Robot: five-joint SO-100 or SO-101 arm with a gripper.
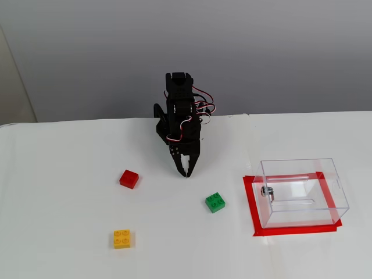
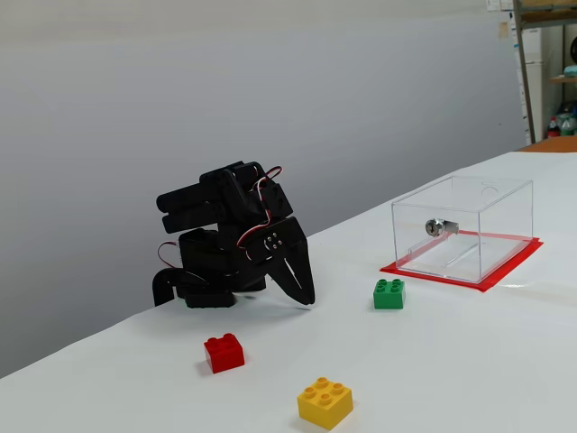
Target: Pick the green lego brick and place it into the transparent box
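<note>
The green lego brick [image 1: 215, 202] lies on the white table, studs up, between the arm and the box; it also shows in the other fixed view [image 2: 389, 293]. The transparent box [image 1: 302, 193] stands empty on a red taped rectangle at the right, with a small metal fitting on its wall [image 2: 435, 226]. My gripper [image 1: 186, 172] is shut and empty, folded down with its tips close to the table, behind and to the left of the green brick [image 2: 309, 299].
A red brick [image 1: 129, 179] lies left of the gripper and a yellow brick [image 1: 122, 239] lies nearer the front. The red tape [image 1: 251, 203] frames the box. The table's back edge meets a grey wall.
</note>
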